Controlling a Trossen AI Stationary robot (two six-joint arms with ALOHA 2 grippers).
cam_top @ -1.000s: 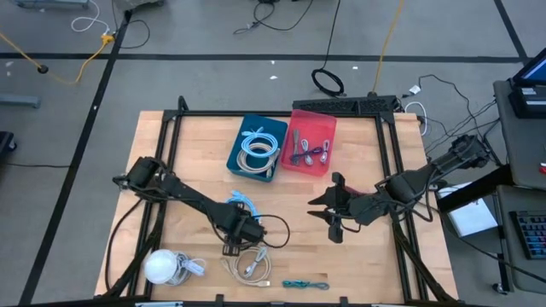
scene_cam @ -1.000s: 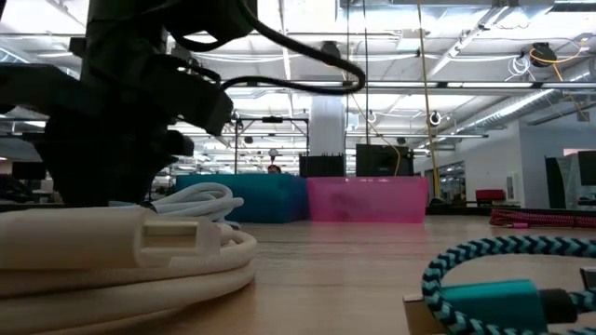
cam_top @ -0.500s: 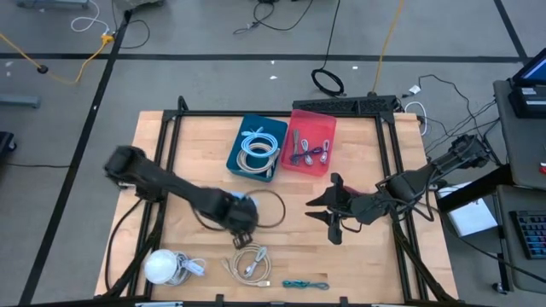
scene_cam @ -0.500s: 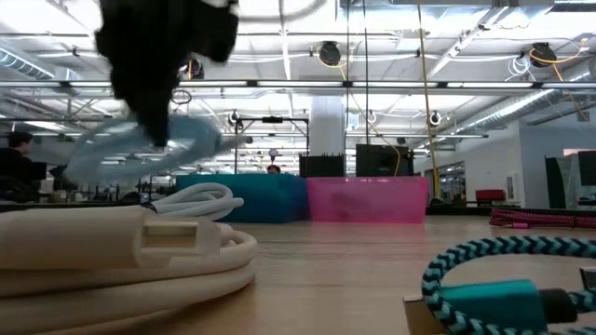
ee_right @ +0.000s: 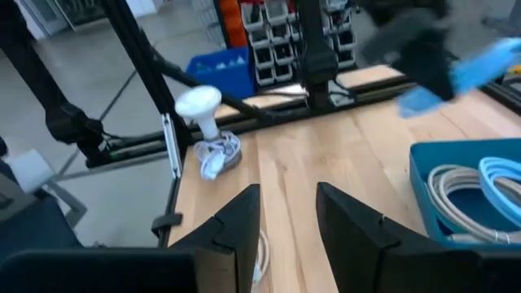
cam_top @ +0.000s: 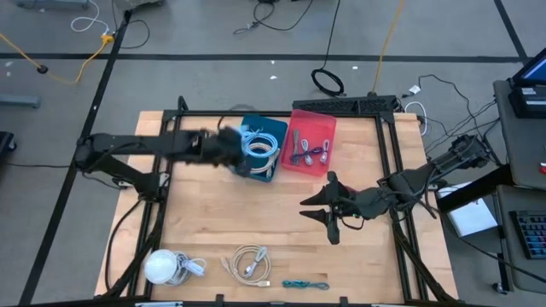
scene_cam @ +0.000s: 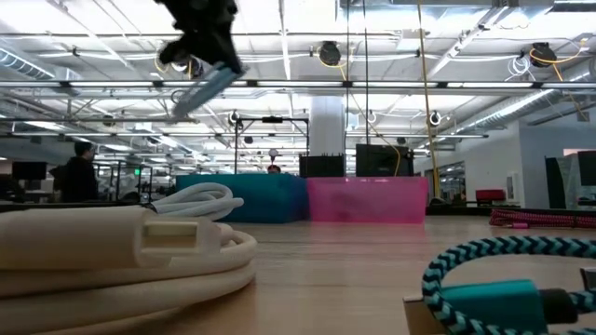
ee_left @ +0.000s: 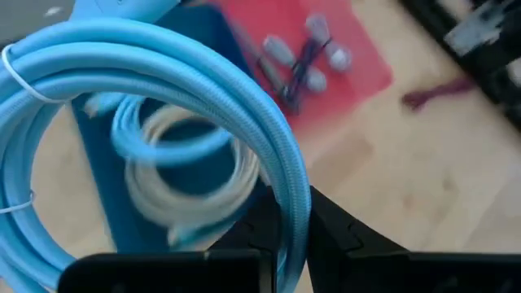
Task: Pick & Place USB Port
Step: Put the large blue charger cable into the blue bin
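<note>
My left gripper is shut on a coiled light-blue USB cable and hovers over the left rim of the blue bin, high above the table in the low view. The bin holds a white coil and another light-blue coil. Beside it on the right stands the red bin with light grey and purple cables. My right gripper waits open over the table's right middle, touching nothing; its wrist view shows the open fingers. My left gripper pinches the coil's bundled strands between its two fingers, which lie across the strands. The coil is lifted clear of the table and bin. It stands out beyond the fingertips as a round loop, tied by a thin white band.
Near the front edge lie a white round adapter with its cord, a beige cable coil and a teal braided cable. A dark frame rail borders the table's far side. Bare wood lies between the bins and these items.
My left gripper has risen from the table's near middle with the light-blue coil and swung toward the far edge, ending over the blue bin's left rim. The coil, lying on the wood a second ago, now hangs clear in the air.
</note>
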